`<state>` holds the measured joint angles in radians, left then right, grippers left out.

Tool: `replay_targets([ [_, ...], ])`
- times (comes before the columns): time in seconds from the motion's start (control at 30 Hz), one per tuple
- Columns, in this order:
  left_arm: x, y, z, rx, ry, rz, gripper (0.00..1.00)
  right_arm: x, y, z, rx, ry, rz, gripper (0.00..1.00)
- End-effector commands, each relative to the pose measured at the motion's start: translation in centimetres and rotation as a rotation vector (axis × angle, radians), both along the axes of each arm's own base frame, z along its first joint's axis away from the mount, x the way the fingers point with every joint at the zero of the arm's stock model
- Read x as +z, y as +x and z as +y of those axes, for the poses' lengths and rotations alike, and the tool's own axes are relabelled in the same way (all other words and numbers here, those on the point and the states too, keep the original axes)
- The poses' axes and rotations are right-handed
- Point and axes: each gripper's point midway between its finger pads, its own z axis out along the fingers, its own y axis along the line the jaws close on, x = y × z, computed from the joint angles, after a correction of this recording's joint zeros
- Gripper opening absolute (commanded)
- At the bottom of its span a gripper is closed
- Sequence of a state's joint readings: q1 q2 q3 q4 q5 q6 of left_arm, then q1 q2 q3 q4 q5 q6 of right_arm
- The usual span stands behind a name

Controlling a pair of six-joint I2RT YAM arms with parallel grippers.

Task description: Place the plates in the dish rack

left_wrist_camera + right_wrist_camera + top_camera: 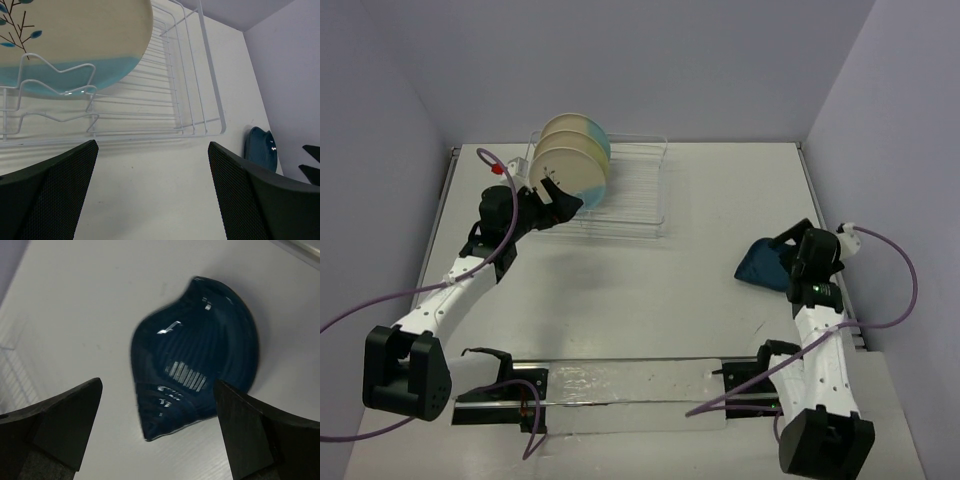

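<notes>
The wire dish rack (625,195) stands at the back of the table, with three cream plates (572,158) upright in its left end. In the left wrist view the nearest cream plate (75,45) shows a light-blue band and a sprig motif behind the rack's wires (190,80). My left gripper (565,200) (152,150) hovers open just in front of the rack, nothing between its fingers. A dark blue plate (763,263) (200,350) lies flat on the table at the right. Above its right side my right gripper (788,262) (157,385) hangs open.
The dark blue plate (261,147) also shows at the right of the left wrist view. Lilac walls enclose the table on three sides. A metal rail (620,385) with black brackets runs along the near edge between the arm bases. Purple cables (895,300) loop beside each arm.
</notes>
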<state>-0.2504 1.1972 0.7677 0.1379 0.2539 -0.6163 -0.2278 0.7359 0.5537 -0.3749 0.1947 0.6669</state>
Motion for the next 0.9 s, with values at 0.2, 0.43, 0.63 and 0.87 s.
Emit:
replay_targets([
  [0.2, 2.9, 1.4, -0.1, 0.013, 0.008, -0.091, 0.99, -8.5, -4.5, -1.7, -0.127, 0.158, 0.242, 1.00],
  [0.43, 2.1, 1.8, 0.1, 0.030, 0.015, -0.072, 0.99, -10.9, -3.7, -1.4, -0.119, 0.230, 0.252, 0.99],
  [0.63, 1.4, 2.1, 0.5, 0.052, 0.027, -0.050, 0.99, -12.7, -2.9, -0.4, -0.067, 0.297, 0.281, 0.79],
  [0.87, 1.6, 2.0, 0.6, 0.057, 0.025, -0.057, 0.99, -13.5, -3.0, -0.4, -0.101, 0.320, 0.278, 0.40],
])
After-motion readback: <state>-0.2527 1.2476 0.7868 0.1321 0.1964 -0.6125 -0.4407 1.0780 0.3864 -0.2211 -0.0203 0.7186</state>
